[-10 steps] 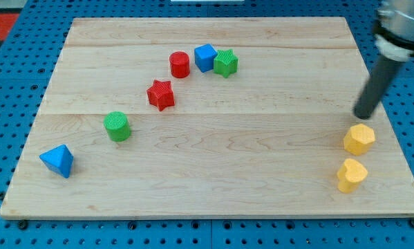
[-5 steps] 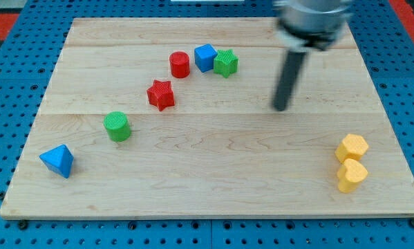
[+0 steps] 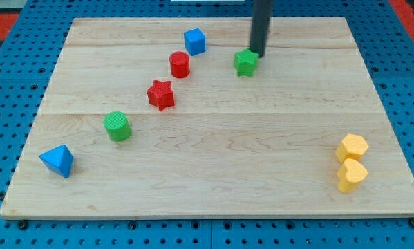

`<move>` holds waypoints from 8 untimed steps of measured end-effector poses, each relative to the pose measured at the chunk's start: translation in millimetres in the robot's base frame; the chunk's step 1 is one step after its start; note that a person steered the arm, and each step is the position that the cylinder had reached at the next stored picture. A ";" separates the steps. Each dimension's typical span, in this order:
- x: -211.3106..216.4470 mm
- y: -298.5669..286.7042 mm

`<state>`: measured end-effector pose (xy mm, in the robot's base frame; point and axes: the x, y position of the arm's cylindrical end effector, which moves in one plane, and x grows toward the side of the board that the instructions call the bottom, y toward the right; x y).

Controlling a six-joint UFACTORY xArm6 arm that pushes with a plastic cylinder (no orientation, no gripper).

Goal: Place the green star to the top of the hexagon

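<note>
The green star [image 3: 246, 62] lies on the wooden board [image 3: 213, 145] right of centre, near the view's top. My tip [image 3: 256, 53] sits just above and to the right of the star, touching or nearly touching it. The yellow hexagon [image 3: 352, 148] rests near the board's right edge, far below and to the right of the star. A yellow heart [image 3: 351, 175] lies right under the hexagon.
A blue cube [image 3: 195, 41] sits upper centre, with a red cylinder [image 3: 180, 64] and a red star [image 3: 161, 95] below-left of it. A green cylinder [image 3: 117, 126] and a blue pyramid-like block [image 3: 58, 160] lie at the left.
My tip swept from beside the yellow hexagon leftward and up to the green star. The green star shifted right; the blue cube moved left and up, apart from it. The hexagon slid down against the heart.
</note>
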<state>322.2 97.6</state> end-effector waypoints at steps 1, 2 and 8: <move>-18.8 -12.7; -14.0 -38.0; 118.5 -0.7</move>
<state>440.7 96.9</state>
